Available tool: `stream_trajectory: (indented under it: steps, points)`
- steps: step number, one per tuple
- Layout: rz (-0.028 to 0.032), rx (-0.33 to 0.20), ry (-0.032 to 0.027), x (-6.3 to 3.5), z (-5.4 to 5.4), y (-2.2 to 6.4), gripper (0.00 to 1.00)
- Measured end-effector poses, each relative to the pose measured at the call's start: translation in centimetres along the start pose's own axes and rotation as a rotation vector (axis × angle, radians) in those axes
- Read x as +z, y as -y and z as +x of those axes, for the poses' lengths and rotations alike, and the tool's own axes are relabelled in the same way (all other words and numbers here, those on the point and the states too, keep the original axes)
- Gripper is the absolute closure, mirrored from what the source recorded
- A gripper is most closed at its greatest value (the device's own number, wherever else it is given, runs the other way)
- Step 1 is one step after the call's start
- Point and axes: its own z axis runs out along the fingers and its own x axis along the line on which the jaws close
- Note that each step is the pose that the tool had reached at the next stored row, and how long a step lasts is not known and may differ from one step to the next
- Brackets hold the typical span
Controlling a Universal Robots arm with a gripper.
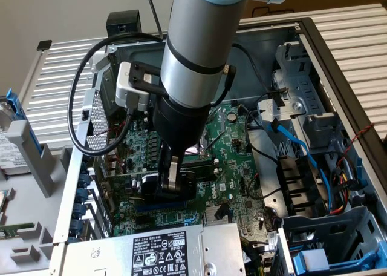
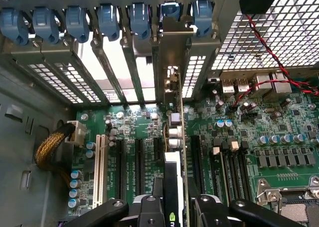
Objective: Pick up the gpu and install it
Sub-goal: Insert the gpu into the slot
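The gpu (image 2: 172, 172) stands on its edge at the green motherboard (image 2: 249, 122), inside the computer case (image 1: 338, 58). Its metal end is by the back wall. The fingers (image 2: 149, 211) are partly closed and squeeze the gpu from both sides.

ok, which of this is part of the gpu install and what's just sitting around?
In play:
gpu, clamped edge-on in the gripper
motherboard expansion slots
rear slot openings

Lying about:
power supply
blue SATA cable
CPU socket
red-black twisted wire
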Motion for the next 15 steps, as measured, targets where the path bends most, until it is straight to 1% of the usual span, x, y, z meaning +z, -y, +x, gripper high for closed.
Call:
stream_trajectory:
  steps: [2, 3, 6, 7, 8, 15]
  points:
    - [-0.0001, 0.0, 0.0015, 0.0, 0.02, -0.01, 0.71]
    - [-0.0003, -0.002, 0.0046, 0.01, 0.05, 0.0, 0.71]
    - [-0.0011, -0.007, 0.0171, 0.0, 0.13, 0.01, 0.71]
    - [-0.0013, -0.008, 0.0204, 0.0, 0.16, 0.01, 0.71]
    - [-0.0013, -0.008, 0.0214, 0.0, 0.18, 0.0, 0.71]
    - [-0.0014, -0.008, 0.0216, 0.0, 0.21, 0.01, 0.71]
